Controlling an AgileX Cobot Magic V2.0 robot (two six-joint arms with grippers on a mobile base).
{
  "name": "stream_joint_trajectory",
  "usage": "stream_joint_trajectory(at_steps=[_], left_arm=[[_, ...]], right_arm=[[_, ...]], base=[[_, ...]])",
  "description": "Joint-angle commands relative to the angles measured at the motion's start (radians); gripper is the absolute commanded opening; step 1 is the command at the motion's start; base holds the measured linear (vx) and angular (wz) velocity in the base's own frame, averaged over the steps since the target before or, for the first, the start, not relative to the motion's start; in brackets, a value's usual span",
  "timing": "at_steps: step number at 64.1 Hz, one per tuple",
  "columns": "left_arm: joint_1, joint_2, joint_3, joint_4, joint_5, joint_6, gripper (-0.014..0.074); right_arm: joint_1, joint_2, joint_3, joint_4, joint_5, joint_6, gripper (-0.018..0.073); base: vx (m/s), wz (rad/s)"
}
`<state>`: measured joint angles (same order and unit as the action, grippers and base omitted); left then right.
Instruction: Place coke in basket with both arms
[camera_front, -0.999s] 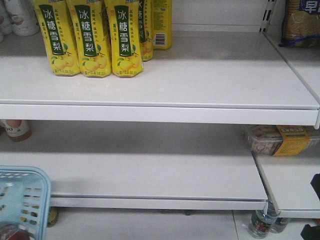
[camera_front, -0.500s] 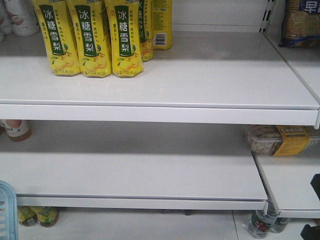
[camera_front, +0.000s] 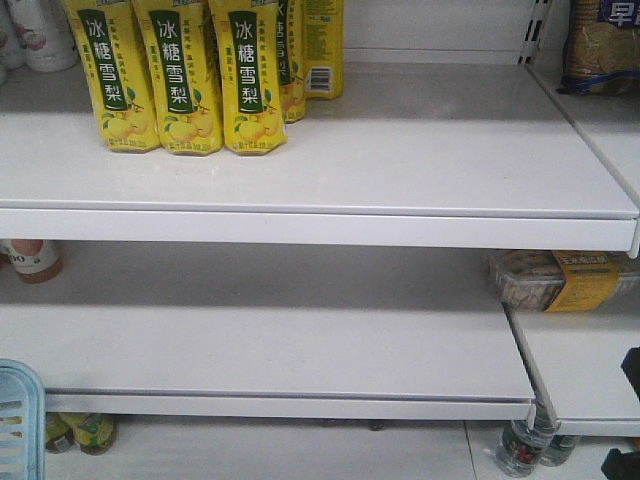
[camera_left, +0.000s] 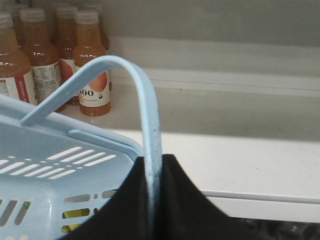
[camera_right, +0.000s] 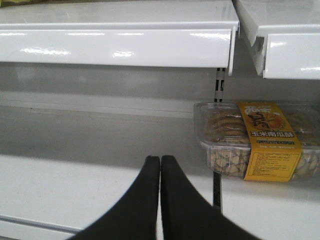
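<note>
Left tool (camera_left: 154, 172) is clamped on the basket handle (camera_left: 145, 107), the light blue strap running up between the two black fingers and arching over to the left. The basket (camera_left: 55, 200) itself sits low-left in the left wrist view, slotted wall facing the camera; something yellowish shows through the lower slots, can't tell what. In the front view only a corner of the basket (camera_front: 18, 420) is visible at the bottom left edge, in front of the lower shelf (camera_front: 270, 350). Right tool (camera_right: 160, 165) has its fingers pressed together, nothing between them, pointing at the lower shelf just left of a clear snack tray with a yellow label (camera_right: 260, 142). Coke not visible in any view; whether it lies inside the basket can't be told from here. Yellow pear-drink bottles (camera_front: 180, 80) stand in a row on the upper shelf (camera_front: 400, 150), left side. Orange juice bottles (camera_left: 92, 70) stand on the shelf behind the basket handle in the left wrist view. A few bottles (camera_front: 525, 445) stand on the bottom level under the lower shelf.
</note>
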<state>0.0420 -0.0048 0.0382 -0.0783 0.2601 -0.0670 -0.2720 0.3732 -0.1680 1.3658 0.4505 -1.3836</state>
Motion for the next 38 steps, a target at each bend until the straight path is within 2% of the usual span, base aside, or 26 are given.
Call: stream_joint_trajectory(at_steps=[1,38], left_arm=[[0.0,-0.025,-0.028,0.028,-0.161,0.02,-0.0006],[0.0,-0.022,-0.036,0.028,-0.158,0.02,-0.0006]], right_arm=[[-0.005,0.004,-0.027,0.033,-0.008,-0.003,-0.001],[-0.005,0.004,-0.027,0.033,-0.008,-0.003,-0.001]], base=[[0.0,0.0],[0.0,0.0]])
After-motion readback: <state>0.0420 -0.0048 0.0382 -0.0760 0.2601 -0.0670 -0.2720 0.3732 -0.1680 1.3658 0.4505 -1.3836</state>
